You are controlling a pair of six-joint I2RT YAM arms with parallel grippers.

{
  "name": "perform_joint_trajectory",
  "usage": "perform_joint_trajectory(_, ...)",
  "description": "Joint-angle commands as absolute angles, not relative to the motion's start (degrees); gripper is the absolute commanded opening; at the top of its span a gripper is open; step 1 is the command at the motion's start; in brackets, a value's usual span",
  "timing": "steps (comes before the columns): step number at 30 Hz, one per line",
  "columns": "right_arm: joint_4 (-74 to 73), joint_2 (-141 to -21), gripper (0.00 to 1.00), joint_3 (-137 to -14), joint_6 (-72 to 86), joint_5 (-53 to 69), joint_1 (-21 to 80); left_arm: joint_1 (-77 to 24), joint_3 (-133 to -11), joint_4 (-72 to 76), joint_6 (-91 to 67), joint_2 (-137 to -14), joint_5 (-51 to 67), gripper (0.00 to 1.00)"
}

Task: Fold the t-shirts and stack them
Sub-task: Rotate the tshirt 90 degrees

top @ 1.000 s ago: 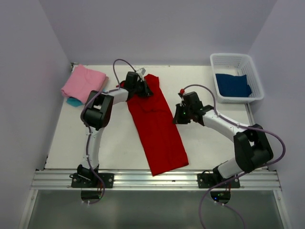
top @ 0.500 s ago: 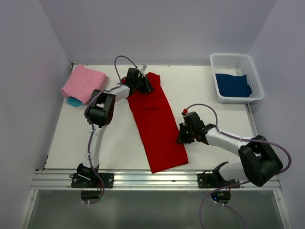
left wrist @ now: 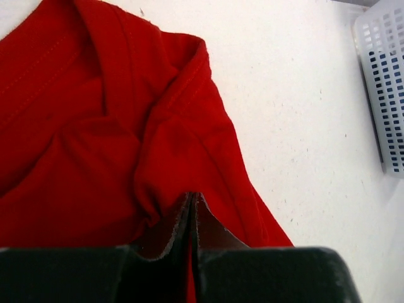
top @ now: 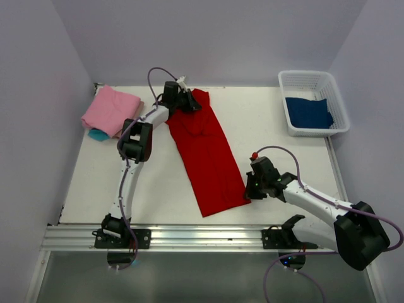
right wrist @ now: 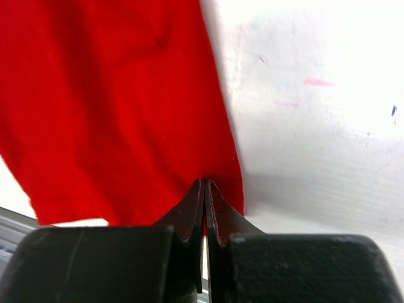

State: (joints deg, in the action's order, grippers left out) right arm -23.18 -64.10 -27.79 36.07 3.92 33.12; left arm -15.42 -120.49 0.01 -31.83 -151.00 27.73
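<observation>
Down the middle of the table the red shirt lay as a long strip. My left gripper was pinched tight on its far end, and my right gripper was clamped on its near right edge.

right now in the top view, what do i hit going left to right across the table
pink t-shirt → red t-shirt → white basket
</observation>
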Motion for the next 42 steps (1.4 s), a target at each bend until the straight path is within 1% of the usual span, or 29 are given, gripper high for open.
perform_joint_trajectory(1, -25.6, -62.7, 0.0, -25.9, 37.9, 3.2, 33.6, -13.5, -124.9, -2.1, -33.7, -155.9, 28.8, 0.07)
perform_joint_trajectory(4, -25.8, -62.2, 0.0, -25.5, 38.3, 3.4, 33.7, -12.9, -125.7, 1.1, -35.9, -157.4, 31.2, 0.09)
perform_joint_trajectory(8, -26.8, -61.5, 0.0, -25.8, 38.4, 3.0, 33.8, -12.3, -121.4, 8.6, -39.9, -155.3, 36.0, 0.11)
perform_joint_trajectory(9, -26.9, -61.4, 0.0, -26.0, 38.6, 3.0, 33.8, -12.3, -120.0, 9.9, -39.9, -152.8, 36.5, 0.12)
perform_joint_trajectory(12, -28.1, -60.7, 0.0, -26.8, 38.6, 2.9, 34.0, -12.3, -115.8, 12.1, -37.7, -146.8, 36.0, 0.2)
perform_joint_trajectory(14, -29.0, -59.9, 0.0, -27.0, 38.7, 2.6, 34.1, -12.2, -115.3, 10.3, -36.7, -144.1, 35.2, 0.36)
perform_joint_trajectory(15, -29.1, -59.6, 0.0, -27.2, 38.7, 2.5, 34.1, -12.0, -114.3, 9.7, -36.0, -141.3, 34.9, 0.5)
perform_joint_trajectory(17, -29.1, -59.5, 0.0, -27.3, 38.7, 2.3, 34.0, -12.0, -112.4, 7.1, -34.9, -138.2, 33.0, 0.59)
perform_joint_trajectory(18, -29.0, -59.7, 0.0, -27.2, 38.6, 2.4, 34.1, -12.0, -108.8, 6.6, -33.6, -134.7, 31.2, 0.64)
perform_joint_trajectory(19, -29.0, -59.8, 0.0, -27.2, 38.6, 2.4, 34.0, -12.0, -106.4, 6.9, -33.1, -132.8, 30.2, 0.66)
perform_joint_trajectory(21, -28.7, -59.9, 0.0, -27.2, 38.5, 2.4, 34.1, -12.1, -100.3, 6.2, -31.0, -127.9, 26.7, 0.68)
perform_joint_trajectory(22, -28.6, -59.9, 0.0, -27.0, 38.5, 2.5, 34.0, -12.1, -98.7, 5.2, -29.6, -126.8, 23.1, 0.67)
perform_joint_trajectory(23, -28.5, -59.9, 0.0, -27.0, 38.4, 2.5, 34.1, -12.1, -97.3, 4.8, -29.6, -125.8, 21.8, 0.65)
perform_joint_trajectory(24, -28.5, -59.9, 0.0, -26.9, 38.3, 2.5, 34.1, -12.1, -96.1, 4.0, -28.3, -125.1, 20.3, 0.51)
perform_joint_trajectory(26, -28.1, -59.9, 0.0, -26.8, 38.2, 2.6, 34.1, -12.1, -96.3, 0.3, -27.2, -125.8, 18.0, 0.3)
perform_joint_trajectory(27, -28.0, -60.0, 0.0, -26.9, 38.2, 2.6, 34.1, -12.1, -96.9, -2.0, -26.5, -126.7, 17.6, 0.13)
perform_joint_trajectory(30, -28.0, -60.1, 0.0, -27.0, 38.2, 2.5, 34.1, -12.1, -96.8, -4.2, -26.5, -128.6, 17.8, 0.01)
perform_joint_trajectory(36, -28.1, -59.6, 0.0, -26.9, 38.3, 2.3, 33.9, -13.2, -98.1, -8.0, -25.8, -131.9, 17.3, 0.0)
perform_joint_trajectory(42, -28.1, -59.7, 0.0, -26.8, 38.4, 2.1, 34.0, -14.0, -101.6, -12.7, -24.6, -133.5, 14.0, 0.0)
